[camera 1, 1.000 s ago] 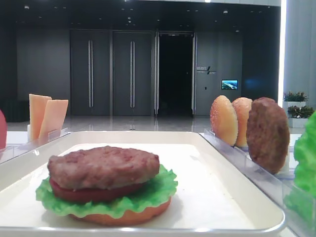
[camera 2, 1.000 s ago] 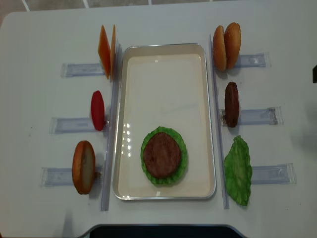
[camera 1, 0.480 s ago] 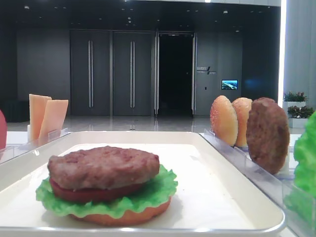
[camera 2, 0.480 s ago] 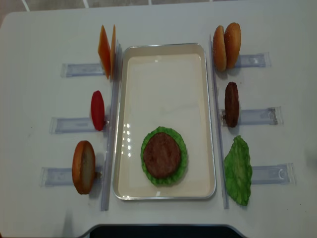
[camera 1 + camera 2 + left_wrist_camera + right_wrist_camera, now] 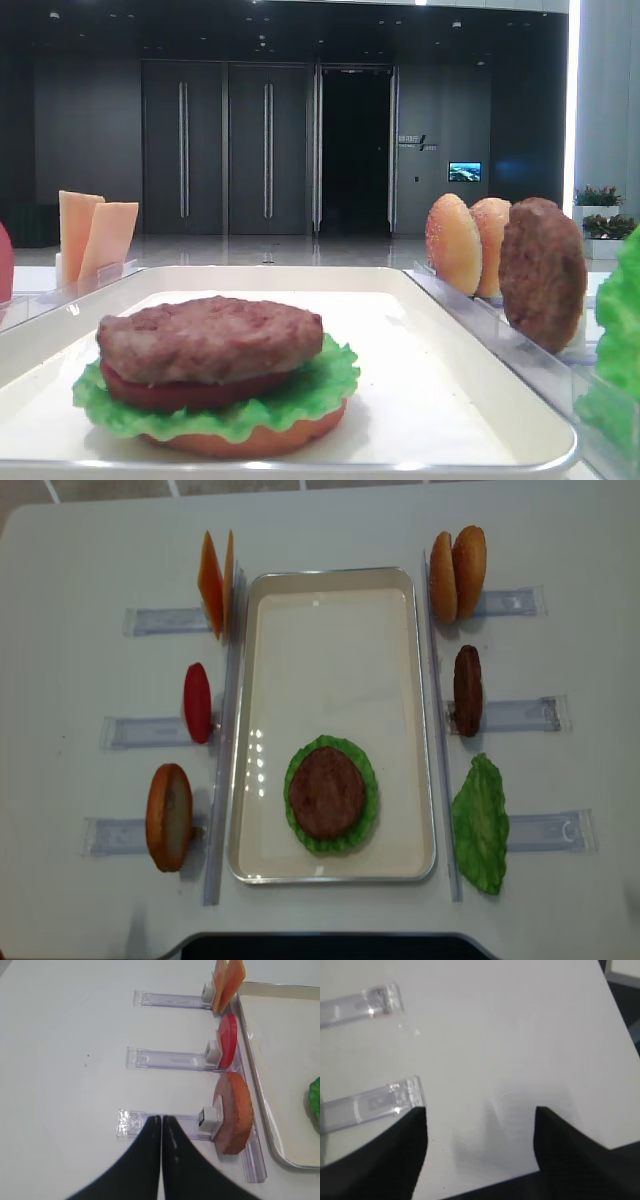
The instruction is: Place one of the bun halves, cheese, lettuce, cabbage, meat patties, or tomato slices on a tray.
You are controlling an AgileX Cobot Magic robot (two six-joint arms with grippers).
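On the cream tray [image 5: 330,580] lies a stack: a bun half [image 5: 250,440] at the bottom, then lettuce [image 5: 368,780], a tomato slice [image 5: 190,392] and a meat patty [image 5: 326,792] on top. Left of the tray stand cheese [image 5: 213,580], a tomato slice [image 5: 197,702] and a bun half [image 5: 168,816]. On the right are two bun halves [image 5: 458,572], a patty [image 5: 467,690] and lettuce [image 5: 482,823]. My left gripper [image 5: 161,1119] is shut and empty, over the rack end beside the bun half [image 5: 232,1115]. My right gripper [image 5: 480,1110] is open over bare table.
Clear plastic racks [image 5: 520,715] stick out from both long sides of the tray, and their ends [image 5: 375,1105] lie just left of my right gripper. The white table's edge [image 5: 620,1035] runs close on that gripper's right. Neither arm shows in the overhead view.
A dark bit of the right arm at the overhead view's right edge has left the view. The food and the tray have not moved.
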